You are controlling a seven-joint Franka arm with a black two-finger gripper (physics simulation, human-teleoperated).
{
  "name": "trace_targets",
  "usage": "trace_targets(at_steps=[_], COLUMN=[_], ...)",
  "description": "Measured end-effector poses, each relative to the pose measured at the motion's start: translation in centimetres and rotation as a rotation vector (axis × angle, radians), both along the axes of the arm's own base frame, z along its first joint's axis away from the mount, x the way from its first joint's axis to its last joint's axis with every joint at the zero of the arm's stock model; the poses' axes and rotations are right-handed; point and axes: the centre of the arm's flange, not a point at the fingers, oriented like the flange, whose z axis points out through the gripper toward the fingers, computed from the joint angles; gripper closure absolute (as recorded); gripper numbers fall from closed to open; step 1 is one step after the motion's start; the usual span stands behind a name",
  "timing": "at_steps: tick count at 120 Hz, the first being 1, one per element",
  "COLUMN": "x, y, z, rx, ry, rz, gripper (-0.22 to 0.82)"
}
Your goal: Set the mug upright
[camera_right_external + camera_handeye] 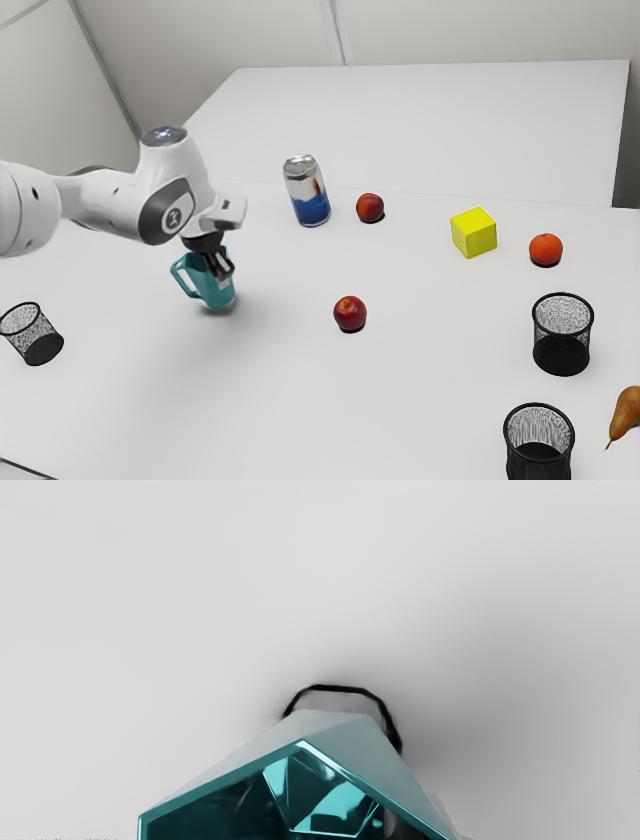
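Well, nearest me, at the frame's lower right, stands a mesh basket (540, 447). Left of centre, the teal mug (218, 290) looks roughly upright under the gripper (222, 268); whether its jaws clench, I can't tell. Farther, upper centre, there's a can (307, 192).

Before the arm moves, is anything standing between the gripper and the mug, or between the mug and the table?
Nothing visible does: the gripper is right at the mug, and I see no object under it. A dark line curves by the mug's base; I cannot tell what it is.
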Motion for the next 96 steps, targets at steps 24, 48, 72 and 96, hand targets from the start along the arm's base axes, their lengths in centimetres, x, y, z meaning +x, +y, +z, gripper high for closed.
trace_targets(at_steps=[24,48,72,96], x=[-0.2,-0.3,0.1,3.1], y=[0.7,1.0,0.8,0.7], z=[-0.9,-1.2,0.9,14.6], rx=[-0.03,-0.056,-0.078,-0.107], ry=[-0.033,-0.046,-0.095,-0.204], rz=[0.184,0.314,0.397,0.46], gripper=[0.72,0.31,0.13,0.06])
